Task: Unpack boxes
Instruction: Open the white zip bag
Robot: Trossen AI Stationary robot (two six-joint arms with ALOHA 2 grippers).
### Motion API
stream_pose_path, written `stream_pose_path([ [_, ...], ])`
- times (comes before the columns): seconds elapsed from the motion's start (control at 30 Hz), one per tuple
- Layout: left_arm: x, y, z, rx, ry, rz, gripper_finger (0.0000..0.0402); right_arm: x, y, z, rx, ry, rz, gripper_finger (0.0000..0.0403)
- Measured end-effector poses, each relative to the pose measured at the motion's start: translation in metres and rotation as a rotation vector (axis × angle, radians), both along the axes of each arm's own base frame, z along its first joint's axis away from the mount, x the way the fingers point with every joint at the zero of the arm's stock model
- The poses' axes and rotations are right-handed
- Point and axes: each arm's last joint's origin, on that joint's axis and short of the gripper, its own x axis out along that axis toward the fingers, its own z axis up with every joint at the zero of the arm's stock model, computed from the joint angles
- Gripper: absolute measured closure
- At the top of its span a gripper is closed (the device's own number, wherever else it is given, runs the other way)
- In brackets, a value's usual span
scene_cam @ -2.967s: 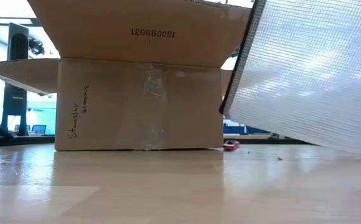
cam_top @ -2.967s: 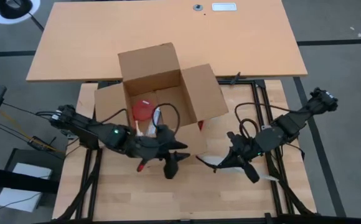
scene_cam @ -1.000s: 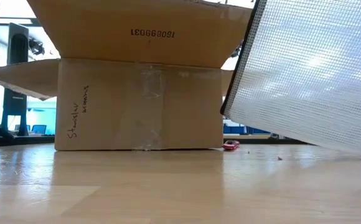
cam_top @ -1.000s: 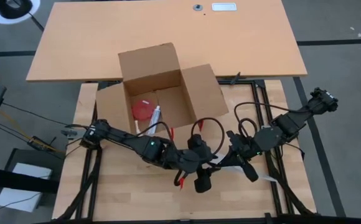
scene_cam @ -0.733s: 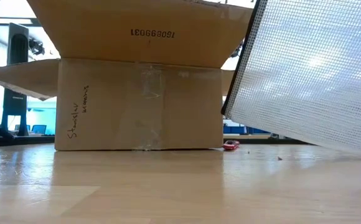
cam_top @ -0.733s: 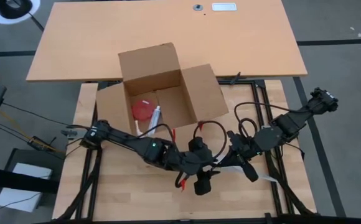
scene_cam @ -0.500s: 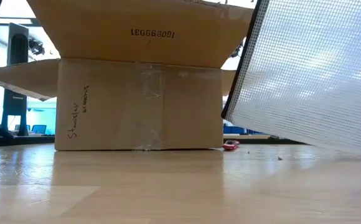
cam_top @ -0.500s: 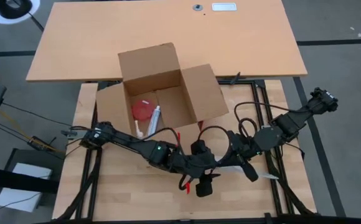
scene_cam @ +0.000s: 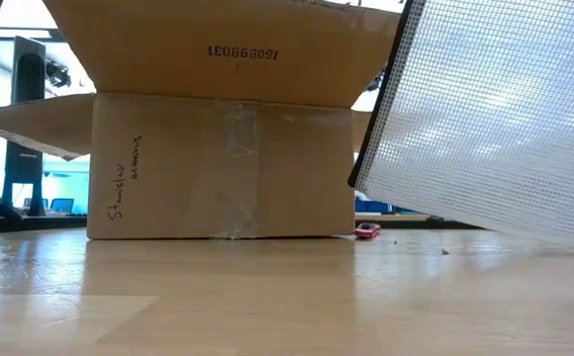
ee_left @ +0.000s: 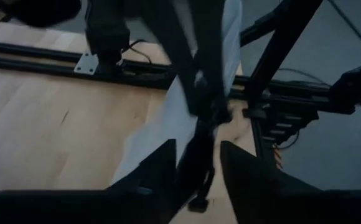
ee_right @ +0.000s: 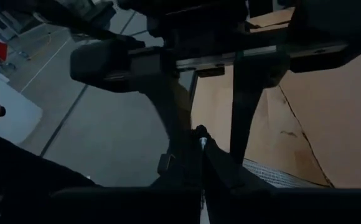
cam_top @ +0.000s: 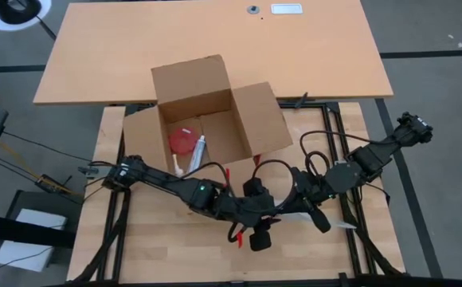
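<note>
Carton [cam_top: 211, 119] sitting open on the counter [cam_top: 167, 251], flaps spread.
Left pincer [cam_top: 272, 223], fingers parted around the right pincer [cam_top: 291, 209], which is pinching a white mesh bag [scene_cam: 495, 119], both just before the carton.

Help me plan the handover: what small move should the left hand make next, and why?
Probably finish closing on the mesh bag: the left hand has reached it beside the right hand, which is shut on the bag, and the carton stands open behind.

A robotics lab or open office: a wooden worktable [cam_top: 167, 255] on a black metal frame [cam_top: 338, 119], an orange desk [cam_top: 215, 40] behind, monitors [scene_cam: 49, 206] glowing across the room.
</note>
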Motion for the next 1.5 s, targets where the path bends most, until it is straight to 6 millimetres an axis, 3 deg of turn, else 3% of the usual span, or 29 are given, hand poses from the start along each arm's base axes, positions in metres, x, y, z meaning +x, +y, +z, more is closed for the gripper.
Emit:
stream_pose_path([
  [0.23, -0.004, 0.002, -0.006, -0.014, 0.071, 0.026, 0.0344, 0.0, 0.0, 0.0, -0.002, 0.001, 0.0, 0.0403],
  [0.47, -0.006, 0.002, -0.009, -0.019, 0.106, 0.04, 0.0386, 0.0, 0.0, 0.0, -0.009, -0.002, 0.0, 0.0403],
  [1.5, -0.005, 0.002, -0.022, 0.009, 0.179, 0.04, 0.0388, -0.002, -0.002, 0.0, -0.006, 0.0, 0.005, 0.0403],
])
